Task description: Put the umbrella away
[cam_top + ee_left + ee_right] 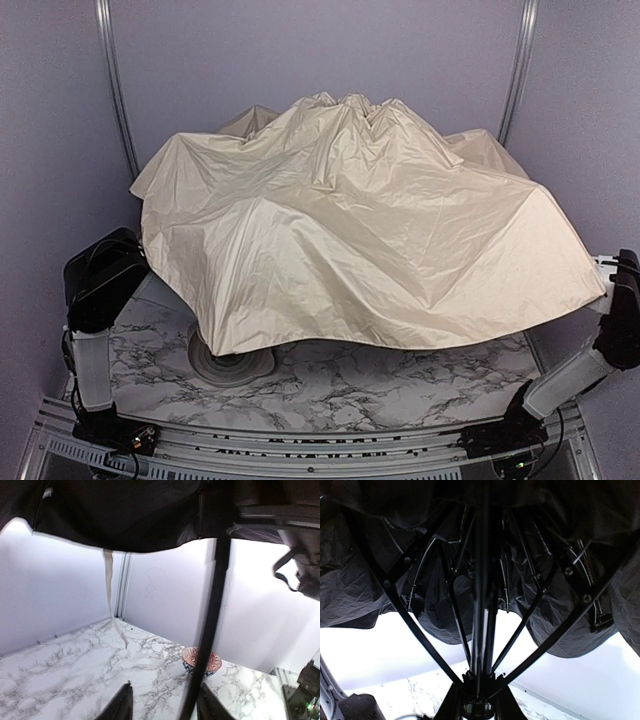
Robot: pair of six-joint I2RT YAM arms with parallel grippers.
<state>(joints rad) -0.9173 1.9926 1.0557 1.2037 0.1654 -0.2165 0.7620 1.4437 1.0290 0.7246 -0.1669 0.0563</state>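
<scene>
The umbrella [350, 220] is open, and its cream canopy covers most of the table in the top view. Both grippers are hidden under it there. In the left wrist view my left gripper [165, 707] is open under the black lining [125, 515]. The thin black shaft [212, 615] crosses between its fingers, close to the right finger [212, 705]. In the right wrist view my right gripper [479, 707] is shut on the umbrella's runner hub [479, 685], where the black ribs meet the shaft [482, 605]. The handle is out of view.
A bowl [228, 362] sits on the marble table [380, 385] at the front left, half under the canopy edge; another shows in the left wrist view [201, 661]. A cream strap [108, 585] hangs from the canopy. Walls close in on three sides.
</scene>
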